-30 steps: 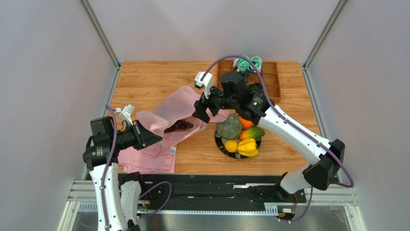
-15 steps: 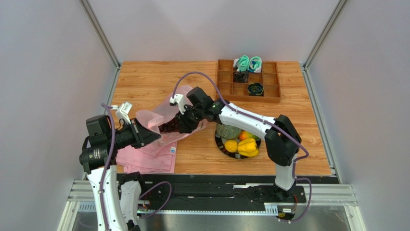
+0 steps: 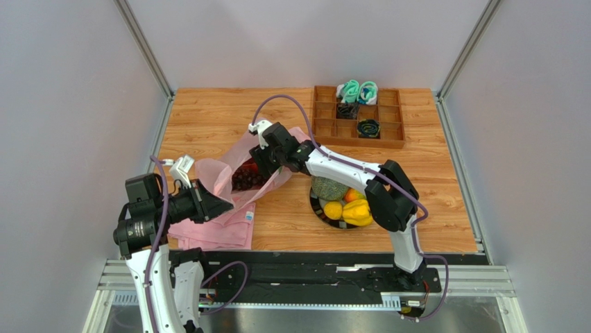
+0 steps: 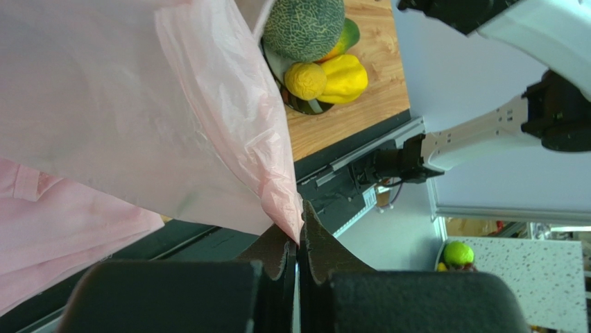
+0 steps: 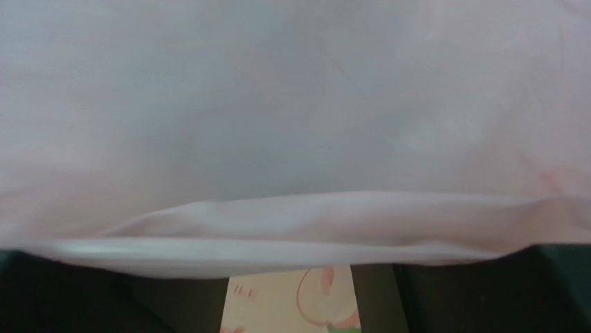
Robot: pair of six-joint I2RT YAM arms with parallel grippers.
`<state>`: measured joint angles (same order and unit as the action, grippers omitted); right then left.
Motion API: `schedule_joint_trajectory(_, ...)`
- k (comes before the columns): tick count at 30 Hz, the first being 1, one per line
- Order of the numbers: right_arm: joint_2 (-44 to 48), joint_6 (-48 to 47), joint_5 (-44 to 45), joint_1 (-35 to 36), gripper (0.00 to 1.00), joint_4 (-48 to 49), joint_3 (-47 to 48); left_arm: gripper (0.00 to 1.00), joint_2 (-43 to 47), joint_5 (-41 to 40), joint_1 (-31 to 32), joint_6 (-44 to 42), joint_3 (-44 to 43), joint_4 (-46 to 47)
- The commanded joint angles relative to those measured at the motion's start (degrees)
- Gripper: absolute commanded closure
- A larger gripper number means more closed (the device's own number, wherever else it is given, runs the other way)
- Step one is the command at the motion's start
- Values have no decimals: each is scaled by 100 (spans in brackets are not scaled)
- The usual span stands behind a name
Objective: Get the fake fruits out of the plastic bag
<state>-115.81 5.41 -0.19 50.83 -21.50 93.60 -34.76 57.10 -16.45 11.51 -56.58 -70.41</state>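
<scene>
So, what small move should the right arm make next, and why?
Probably ease the right gripper onto the dark grapes and close on them: it is inside the plastic bag, right by them, while the left gripper pinches the bag's edge, holding the mouth open.

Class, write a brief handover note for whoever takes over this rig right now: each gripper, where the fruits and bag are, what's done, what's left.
Left gripper: shut on the rim of the bag, holding it up.
Right gripper: in the bag's mouth, at the grapes; part open.
Done: melon, orange, lemon and yellow piece lie on the plate.
Left: grapes lie in the bag.
</scene>
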Motion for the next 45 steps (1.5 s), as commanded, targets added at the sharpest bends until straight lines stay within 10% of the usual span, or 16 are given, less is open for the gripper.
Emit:
schedule_joint_trajectory(1,-327,741,765,-134,39,357,509,100,215,345,1,-641,-415,-684)
schedule_joint_trajectory(18,718,761,1435,59,29,636,-738,100,479,1277,80,-756,-56,-773)
schedule_joint_trajectory(45,-961,654,2075,-90,14,585,756,100,576,1145,151,-1643,-495,-1748)
